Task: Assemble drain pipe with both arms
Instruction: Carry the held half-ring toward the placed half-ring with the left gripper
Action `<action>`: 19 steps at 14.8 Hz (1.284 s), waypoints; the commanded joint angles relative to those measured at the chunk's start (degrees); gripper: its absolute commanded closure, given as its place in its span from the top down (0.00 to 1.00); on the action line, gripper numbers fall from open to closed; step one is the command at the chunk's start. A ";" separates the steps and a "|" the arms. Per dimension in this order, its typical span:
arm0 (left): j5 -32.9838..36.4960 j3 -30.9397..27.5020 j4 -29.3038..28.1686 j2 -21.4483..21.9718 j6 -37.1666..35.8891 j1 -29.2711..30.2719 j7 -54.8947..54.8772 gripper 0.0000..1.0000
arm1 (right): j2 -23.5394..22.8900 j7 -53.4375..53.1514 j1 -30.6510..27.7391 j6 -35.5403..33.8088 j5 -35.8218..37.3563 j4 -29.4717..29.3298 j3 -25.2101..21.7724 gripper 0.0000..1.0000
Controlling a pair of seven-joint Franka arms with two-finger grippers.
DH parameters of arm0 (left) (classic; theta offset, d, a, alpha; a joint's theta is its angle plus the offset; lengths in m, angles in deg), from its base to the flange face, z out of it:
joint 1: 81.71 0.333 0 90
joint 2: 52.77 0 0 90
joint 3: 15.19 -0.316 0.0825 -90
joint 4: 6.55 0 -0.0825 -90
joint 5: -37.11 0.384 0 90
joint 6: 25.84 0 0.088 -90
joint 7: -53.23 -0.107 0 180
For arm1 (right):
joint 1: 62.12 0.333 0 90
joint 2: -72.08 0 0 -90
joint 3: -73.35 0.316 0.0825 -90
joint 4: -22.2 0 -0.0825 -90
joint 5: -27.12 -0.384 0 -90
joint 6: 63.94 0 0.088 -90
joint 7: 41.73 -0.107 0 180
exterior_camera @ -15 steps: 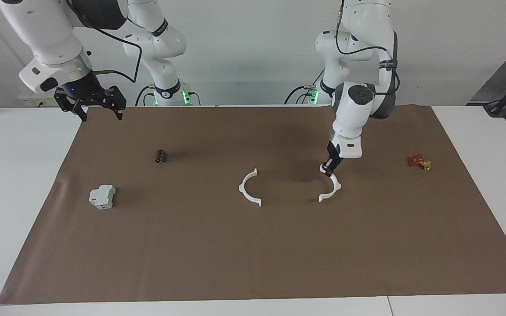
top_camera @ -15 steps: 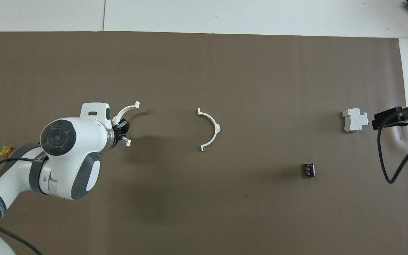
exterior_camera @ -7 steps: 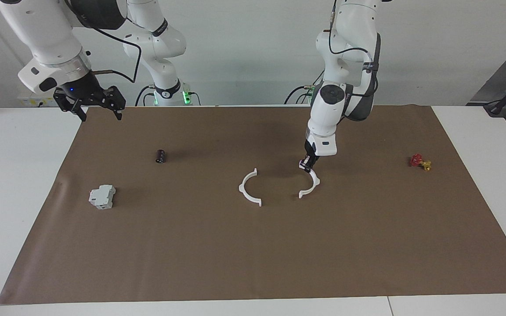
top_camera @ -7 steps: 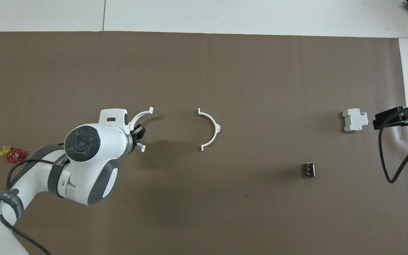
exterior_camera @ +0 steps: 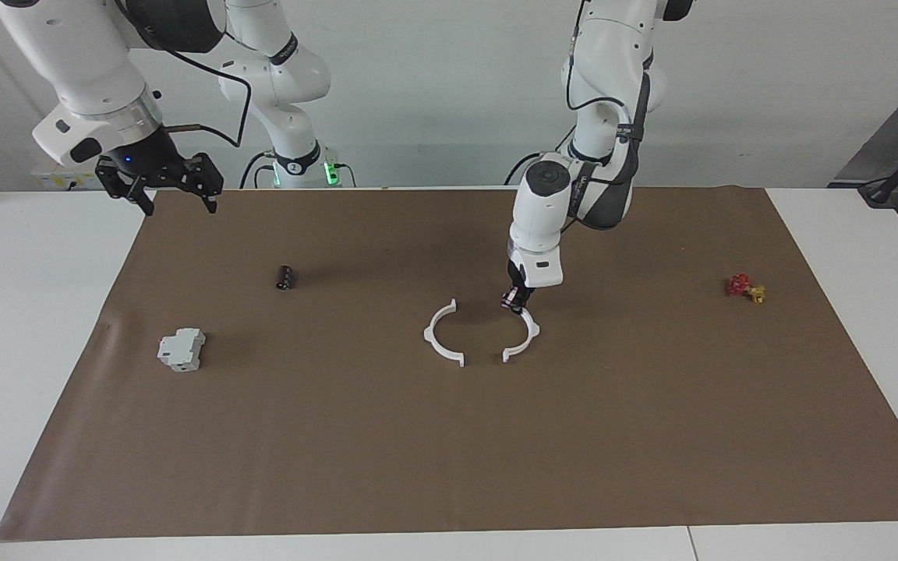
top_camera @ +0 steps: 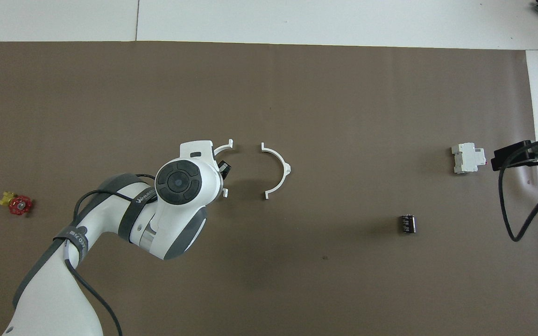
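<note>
One white half-ring arc [exterior_camera: 428, 336] of the drain pipe lies flat at the middle of the brown mat; it also shows in the overhead view [top_camera: 287, 170]. My left gripper [exterior_camera: 513, 300] is shut on one end of the second half-ring arc [exterior_camera: 532, 333] and holds it low over the mat. That arc is beside the lying arc, toward the left arm's end. The two open sides face each other with a small gap between the ends. In the overhead view the left wrist hides most of the held arc [top_camera: 222, 147]. My right gripper [exterior_camera: 178, 199] is open and empty, raised over the mat's edge at the right arm's end, waiting.
A small black cylinder [exterior_camera: 285, 277] and a grey-white boxy block [exterior_camera: 182, 349] lie on the mat toward the right arm's end. A red and yellow valve piece [exterior_camera: 745, 287] lies toward the left arm's end. White table surrounds the mat [exterior_camera: 418, 452].
My left gripper has carried the held arc across the mat toward the lying arc, closing most of the gap. The lying arc and the right arm have not moved.
</note>
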 commanded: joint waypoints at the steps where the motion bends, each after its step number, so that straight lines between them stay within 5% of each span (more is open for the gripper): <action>1: 1.34 -1.11 3.97 -3.41 -1.67 -2.69 3.19 0.00 | 0.64 0.73 -0.52 -0.27 -0.97 0.52 0.18 1.00; 6: 1.34 -1.38 11.63 -7.99 -6.50 -5.42 6.09 0.00 | 0.64 0.73 -0.52 -0.27 -1.06 0.52 0.18 1.00; 19: 4.33 -1.38 9.70 -7.47 -6.24 -7.36 15.24 0.00 | 0.64 0.73 -0.52 -0.27 -1.06 0.43 0.18 1.00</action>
